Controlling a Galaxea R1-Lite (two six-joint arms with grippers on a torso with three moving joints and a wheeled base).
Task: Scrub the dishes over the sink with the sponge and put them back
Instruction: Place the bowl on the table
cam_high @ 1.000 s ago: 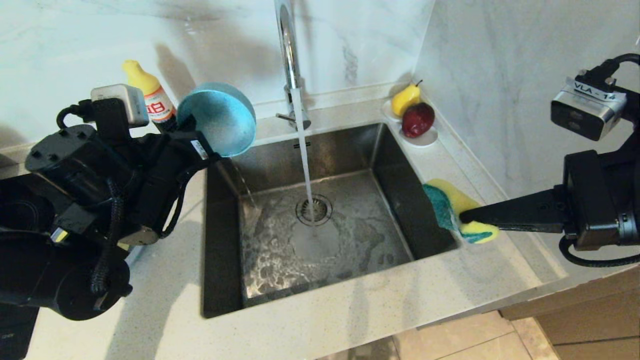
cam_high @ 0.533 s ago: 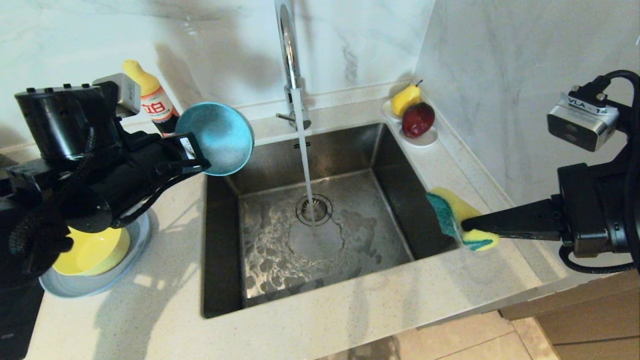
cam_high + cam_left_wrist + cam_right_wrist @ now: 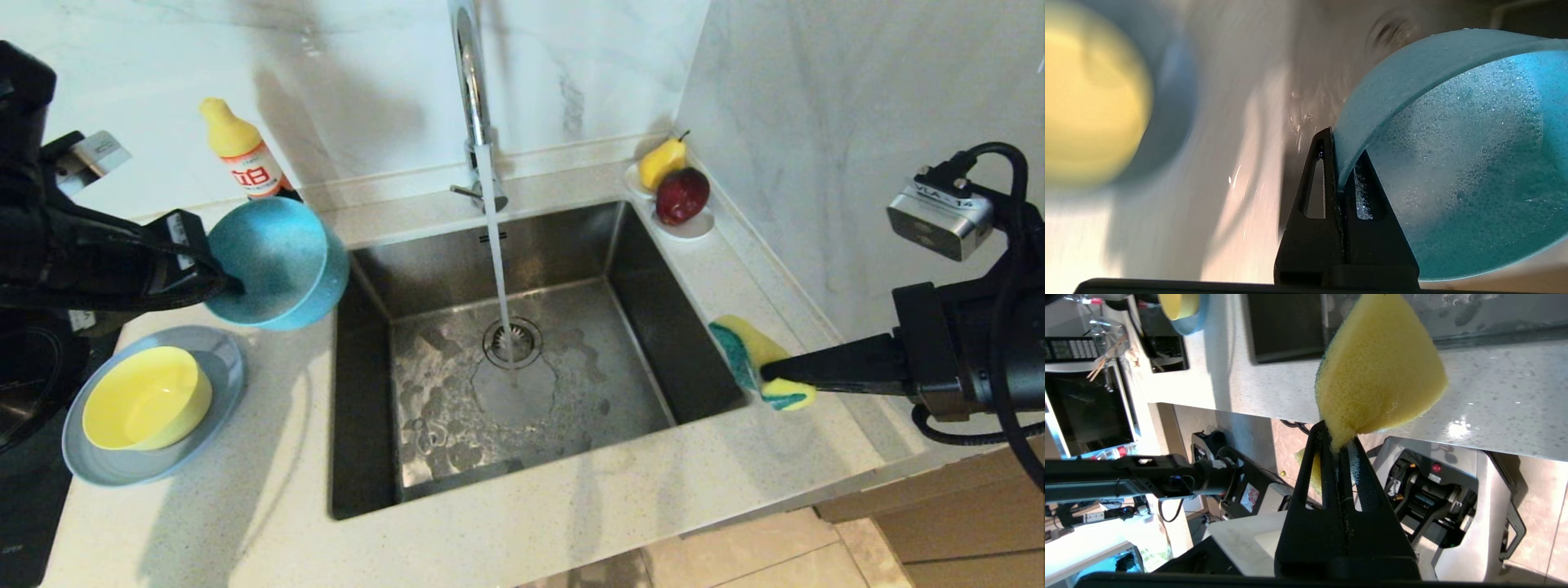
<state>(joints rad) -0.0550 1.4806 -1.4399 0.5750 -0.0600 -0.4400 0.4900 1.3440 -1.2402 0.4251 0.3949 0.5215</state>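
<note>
My left gripper (image 3: pixel 230 284) is shut on the rim of the small teal-blue bowl (image 3: pixel 273 263), holding it tilted in the air over the counter just left of the sink (image 3: pixel 367 457). In the left wrist view the bowl (image 3: pixel 1470 163) is wet and foamy inside, its rim pinched at the left gripper (image 3: pixel 1340 163). The yellow-green bowl (image 3: pixel 147 398) sits in the grey-blue plate (image 3: pixel 220 359) on the counter at the left. At the sink's right edge my right gripper (image 3: pixel 766 374) is shut on the yellow sponge (image 3: pixel 755 347), also plain in the right wrist view as the sponge (image 3: pixel 1376 371) in the right gripper (image 3: pixel 1337 441).
Water runs from the chrome faucet (image 3: pixel 469 73) onto the drain strainer (image 3: pixel 513 341). A yellow-capped bottle (image 3: pixel 241 155) stands at the back left. A white dish (image 3: pixel 698 227) with a pear and a red fruit sits in the back right corner. A dark cooktop (image 3: pixel 24 523) borders the counter's left end.
My left arm has swung left and down, carrying the teal bowl from the sink's back left corner to above the counter and rolling it over. The right gripper with the sponge drew slightly right.
</note>
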